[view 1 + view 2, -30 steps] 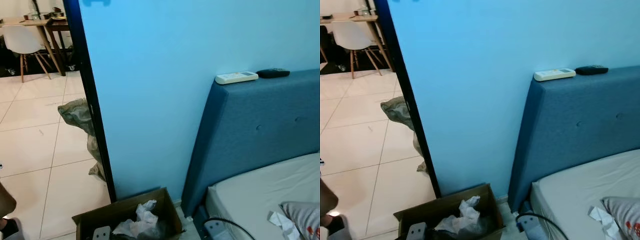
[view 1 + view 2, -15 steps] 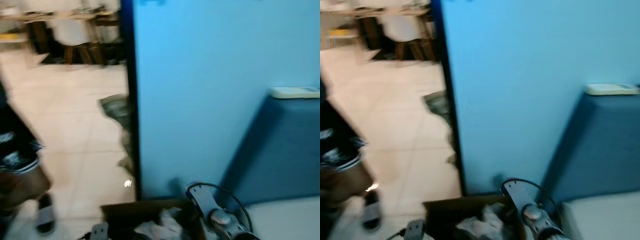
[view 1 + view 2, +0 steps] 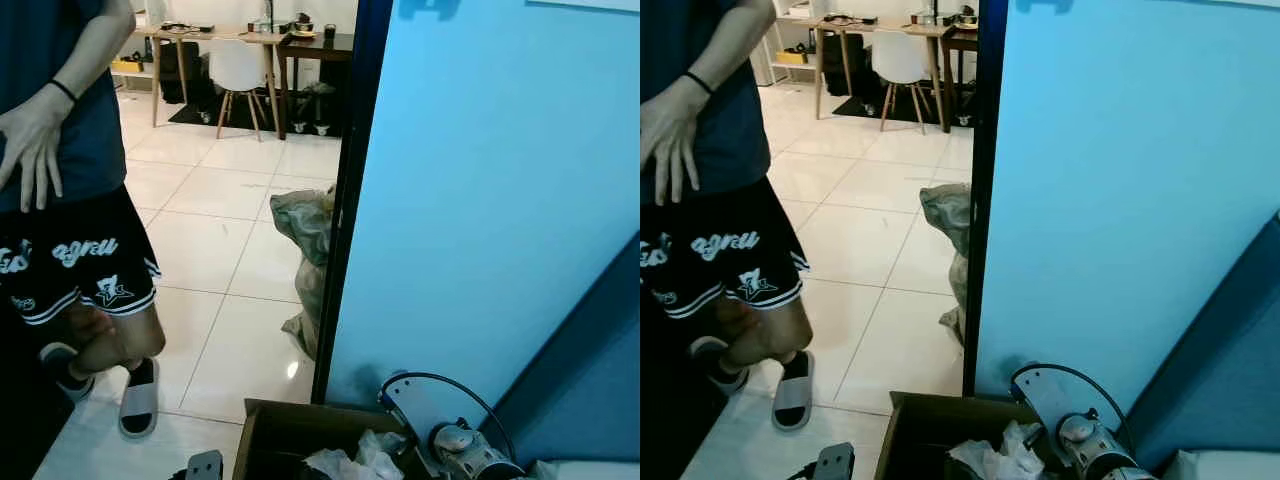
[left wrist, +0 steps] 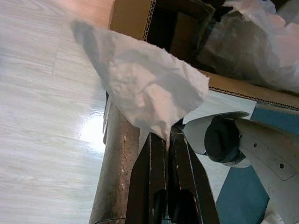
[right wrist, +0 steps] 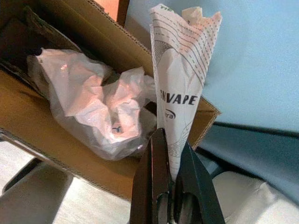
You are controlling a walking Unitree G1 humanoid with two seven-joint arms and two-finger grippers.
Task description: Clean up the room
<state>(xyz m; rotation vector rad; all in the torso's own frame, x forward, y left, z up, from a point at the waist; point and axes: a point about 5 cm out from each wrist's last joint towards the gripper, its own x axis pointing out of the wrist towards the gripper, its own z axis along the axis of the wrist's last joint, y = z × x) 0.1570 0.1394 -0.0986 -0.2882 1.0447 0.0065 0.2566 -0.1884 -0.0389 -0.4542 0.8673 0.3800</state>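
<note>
Left tool (image 4: pixel 161 135): fingers pressed together on a crumpled white tissue (image 4: pixel 145 93), which fans out beyond the tips. The tool hangs just outside the cardboard box (image 4: pixel 135 21), above pale floor.
Right tool (image 5: pixel 170 140): fingers clamped on a folded printed wrapper (image 5: pixel 182 79) that stands upright out of the tips. It hangs over the near wall of the box, close to one corner.
Key relation: the open box lies between the two tools and below them. The wrapper is already at the box mouth, so the right arm seems the nearer to a drop; the tissue looks to need carrying inward over the rim first.
Box contents: crumpled clear plastic (image 5: pixel 100 109) and white paper (image 3: pixel 355 462) already lie inside.
Box place: on the floor at the foot of the blue wall (image 3: pixel 500 180), just beside the blue headboard (image 3: pixel 1230 360).
Right arm (image 3: pixel 1085 440): its silver wrist and black cable show beside the box's far edge.
Floor (image 3: pixel 230 230): glossy pale tiles, running through a dark doorframe (image 3: pixel 340 200).
Beyond the door: a stuffed grey bag (image 3: pixel 305 215) slumps against the frame.
Person: stands near on the robot's left, in dark shorts and slides, one hand (image 3: pixel 30 140) hanging.
Far room: a white chair (image 3: pixel 240 70) at a wooden worktop (image 3: pixel 200 33).
</note>
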